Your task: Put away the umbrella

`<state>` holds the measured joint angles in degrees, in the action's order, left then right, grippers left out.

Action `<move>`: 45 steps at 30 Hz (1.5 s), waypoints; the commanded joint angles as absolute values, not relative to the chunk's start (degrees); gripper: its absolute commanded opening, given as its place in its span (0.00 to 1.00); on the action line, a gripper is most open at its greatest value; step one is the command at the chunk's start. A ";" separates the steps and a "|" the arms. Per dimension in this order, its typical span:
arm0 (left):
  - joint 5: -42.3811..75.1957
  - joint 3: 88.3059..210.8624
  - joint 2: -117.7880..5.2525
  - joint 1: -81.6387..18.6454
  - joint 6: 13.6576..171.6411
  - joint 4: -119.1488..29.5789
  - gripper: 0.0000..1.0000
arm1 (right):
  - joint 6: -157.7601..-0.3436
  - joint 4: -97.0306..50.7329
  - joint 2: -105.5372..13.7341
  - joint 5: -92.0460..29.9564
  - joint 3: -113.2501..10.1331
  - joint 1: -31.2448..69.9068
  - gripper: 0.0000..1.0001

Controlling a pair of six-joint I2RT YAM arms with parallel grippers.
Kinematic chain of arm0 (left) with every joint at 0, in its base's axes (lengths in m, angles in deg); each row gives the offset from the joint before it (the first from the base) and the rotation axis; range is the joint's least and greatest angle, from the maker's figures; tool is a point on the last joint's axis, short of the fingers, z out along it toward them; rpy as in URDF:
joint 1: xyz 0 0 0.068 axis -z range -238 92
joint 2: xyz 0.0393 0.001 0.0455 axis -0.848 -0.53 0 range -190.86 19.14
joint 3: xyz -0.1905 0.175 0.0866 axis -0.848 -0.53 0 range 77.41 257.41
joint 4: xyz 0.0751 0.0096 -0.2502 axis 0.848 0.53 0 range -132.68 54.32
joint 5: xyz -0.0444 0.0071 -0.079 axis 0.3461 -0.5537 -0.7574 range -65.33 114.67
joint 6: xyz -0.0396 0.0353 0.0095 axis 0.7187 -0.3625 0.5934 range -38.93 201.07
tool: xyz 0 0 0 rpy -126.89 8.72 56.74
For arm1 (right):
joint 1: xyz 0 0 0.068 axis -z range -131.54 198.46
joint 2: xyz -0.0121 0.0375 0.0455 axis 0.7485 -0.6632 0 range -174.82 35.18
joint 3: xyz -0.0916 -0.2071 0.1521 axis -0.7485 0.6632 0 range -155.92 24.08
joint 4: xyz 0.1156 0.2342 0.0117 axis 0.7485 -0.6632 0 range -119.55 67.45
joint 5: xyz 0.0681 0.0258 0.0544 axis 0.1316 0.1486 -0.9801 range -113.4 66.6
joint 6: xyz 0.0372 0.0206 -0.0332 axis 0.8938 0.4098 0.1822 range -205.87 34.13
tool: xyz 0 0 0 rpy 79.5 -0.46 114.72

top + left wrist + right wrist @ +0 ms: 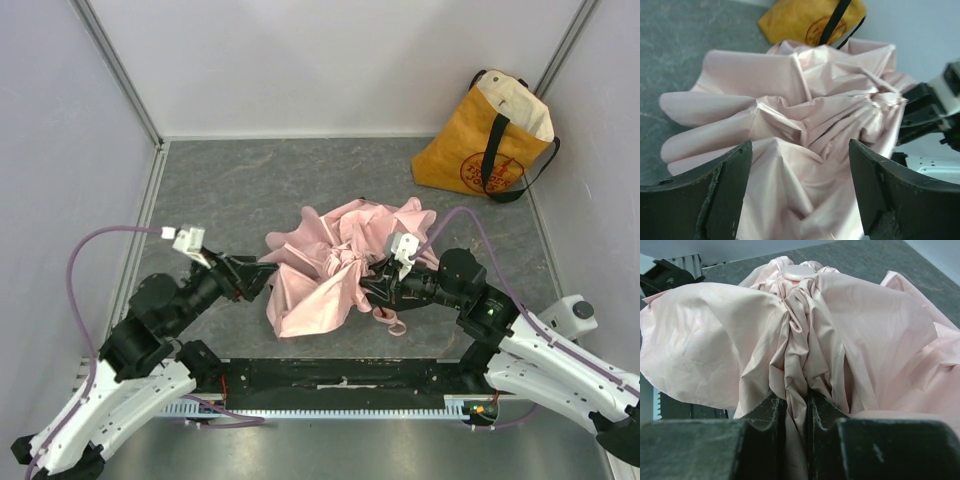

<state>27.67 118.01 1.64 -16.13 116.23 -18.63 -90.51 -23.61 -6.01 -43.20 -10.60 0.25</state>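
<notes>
Two arms flank your umbrella mid-counter. The right gripper pinches its bunched canopy, folds running leftward toward the left gripper, whose jaws are spread wide with fabric dead ahead.

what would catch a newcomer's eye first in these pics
The crumpled pale pink umbrella is held up above the middle of the grey table. The right gripper is shut on a bunch of its fabric, while the left gripper stands open just before it. A yellow tote bag sits in the far right corner.
</notes>
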 commanded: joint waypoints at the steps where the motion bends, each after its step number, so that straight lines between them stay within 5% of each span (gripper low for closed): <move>1: 25.48 118.64 -5.82 -16.16 120.80 -21.30 0.86 | -92.55 -10.87 -6.21 -48.80 -11.60 0.38 0.00; 3: 22.04 117.32 -6.52 -16.07 120.80 -25.18 0.95 | -92.28 -10.07 -7.18 -49.86 -12.13 0.38 0.00; 13: 22.57 110.47 -2.13 -15.99 117.72 -37.40 0.97 | -88.50 -6.65 -8.15 -48.71 -12.22 0.38 0.00; 19: 24.48 107.04 4.88 -16.07 112.36 -39.69 0.85 | -88.06 -8.49 -8.59 -50.38 -13.63 0.47 0.00; 24: 32.47 103.79 12.98 -16.07 110.07 -41.10 0.96 | -87.98 -9.11 -8.42 -52.05 -14.16 0.56 0.00; 32: 21.54 107.30 -3.44 -16.07 112.27 -46.96 0.96 | -85.96 -7.53 -9.64 -49.52 -15.21 0.91 0.00; 39: 12.90 100.71 -4.41 -16.07 117.19 -66.05 0.94 | -80.95 -3.49 -15.62 -48.89 -17.06 1.26 0.00; 45: 13.41 105.52 -7.85 -16.07 116.24 -63.20 0.91 | -79.18 -1.10 -16.85 -49.34 -16.79 1.26 0.00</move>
<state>15.02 100.92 -6.53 -16.13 115.79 -62.25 -80.87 -9.34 -17.75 -49.27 -12.98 1.08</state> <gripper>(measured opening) 0.925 0.205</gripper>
